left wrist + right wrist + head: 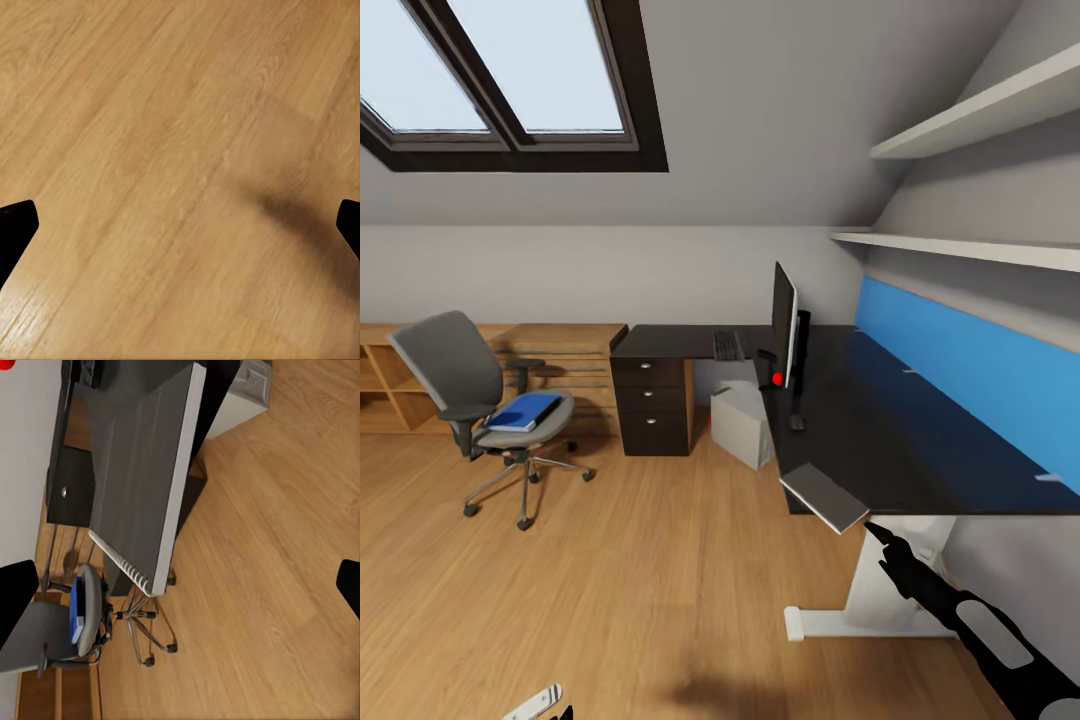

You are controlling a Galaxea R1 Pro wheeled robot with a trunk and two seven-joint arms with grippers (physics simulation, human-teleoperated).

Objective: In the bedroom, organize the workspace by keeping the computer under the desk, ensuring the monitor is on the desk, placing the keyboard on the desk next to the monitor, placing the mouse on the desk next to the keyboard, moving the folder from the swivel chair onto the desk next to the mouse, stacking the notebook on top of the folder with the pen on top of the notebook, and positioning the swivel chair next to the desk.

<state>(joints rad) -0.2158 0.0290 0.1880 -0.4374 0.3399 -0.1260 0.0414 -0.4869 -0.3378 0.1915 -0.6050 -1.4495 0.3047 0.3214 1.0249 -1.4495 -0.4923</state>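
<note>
Right black gripper (868, 527): at the near edge of the long black-topped desk (920, 440), open at the small thin dark grey notebook with pale edge (824, 497), which juts past the desk edge over the wood plank floor (660, 590).
Left gripper: fingertips (15, 225) spread wide above bare floor.
Flat bright blue folder (525, 411): on the seat of the grey swivel chair (470, 400), well apart from both grippers.
Thin black monitor (784, 322), slim keyboard (728, 345), small dark mouse (796, 422): on the desk.
Light grey computer tower (743, 426): beneath the desk.
</note>
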